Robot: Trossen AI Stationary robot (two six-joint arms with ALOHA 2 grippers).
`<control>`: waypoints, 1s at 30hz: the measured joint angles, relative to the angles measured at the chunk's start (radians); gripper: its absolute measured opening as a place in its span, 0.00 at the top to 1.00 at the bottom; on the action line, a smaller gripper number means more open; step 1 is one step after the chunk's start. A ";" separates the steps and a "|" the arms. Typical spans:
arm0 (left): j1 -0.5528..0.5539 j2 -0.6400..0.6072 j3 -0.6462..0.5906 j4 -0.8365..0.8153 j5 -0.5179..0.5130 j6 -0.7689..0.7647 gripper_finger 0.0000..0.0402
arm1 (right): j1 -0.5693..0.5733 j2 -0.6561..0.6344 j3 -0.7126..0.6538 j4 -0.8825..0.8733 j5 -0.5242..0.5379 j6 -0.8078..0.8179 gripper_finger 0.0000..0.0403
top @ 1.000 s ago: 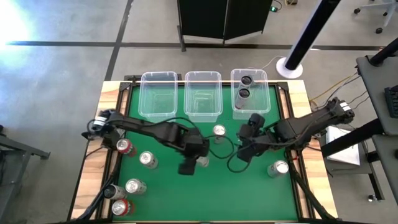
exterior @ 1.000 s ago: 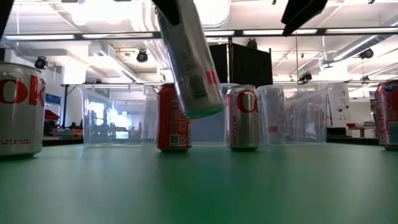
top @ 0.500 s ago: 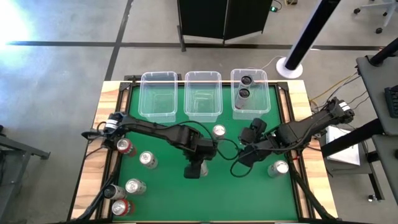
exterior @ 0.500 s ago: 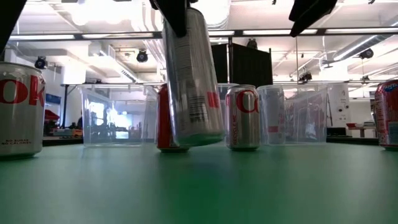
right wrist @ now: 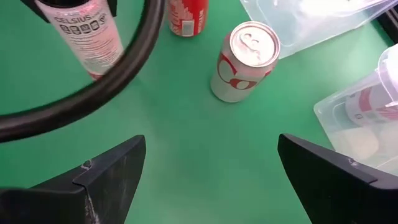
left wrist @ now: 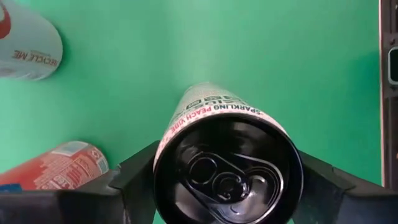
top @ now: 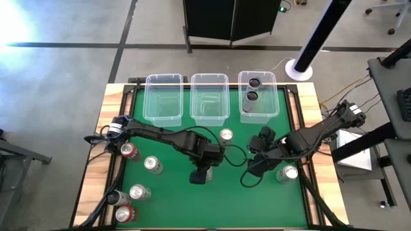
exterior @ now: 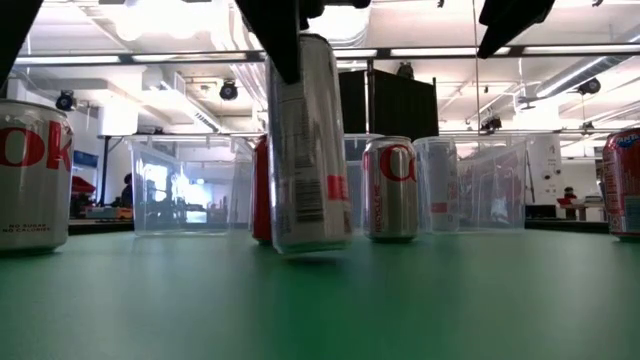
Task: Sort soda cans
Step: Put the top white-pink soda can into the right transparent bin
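Bins line the far edge of the green table (top: 257, 192): three clear plastic ones, of which the right bin (top: 258, 96) holds two dark-topped cans and the left bin (top: 163, 97) and middle bin (top: 209, 97) show none. Near the table's middle, the left tool (top: 200, 174) grips a tall pale can (exterior: 308, 145), held upright just above the mat in the low view. Only the left wrist view shows its dark top and tab, fingers (left wrist: 134, 177) pressed on both sides. The right tool (top: 252, 168) hangs close by with fingers (right wrist: 112, 177) spread wide over bare mat, near a silver can (right wrist: 242, 61). More soda cans stand toward the left edge and one near the right edge. Behind the table lies a bright workshop with ceiling lights.
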 joint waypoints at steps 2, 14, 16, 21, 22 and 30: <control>0.000 -0.001 -0.014 0.013 0.000 0.002 0.35 | 0.006 0.000 -0.004 0.017 -0.002 0.007 0.10; -0.008 -0.003 -0.023 0.052 0.004 -0.001 0.26 | 0.032 0.065 -0.074 0.216 -0.104 -0.110 0.10; -0.010 -0.003 -0.023 0.033 0.006 -0.001 0.26 | 0.037 0.080 -0.090 0.276 -0.094 -0.131 0.10; -0.019 -0.013 -0.023 0.016 0.001 -0.027 0.26 | 0.041 0.118 -0.141 0.504 -0.033 -0.217 0.10; -0.023 -0.017 -0.023 0.014 0.000 -0.033 0.26 | 0.041 0.129 -0.149 0.558 -0.024 -0.240 0.10; -0.091 -0.073 -0.023 -0.126 -0.123 -0.068 0.26 | 0.024 0.233 -0.168 0.903 0.019 -0.425 0.10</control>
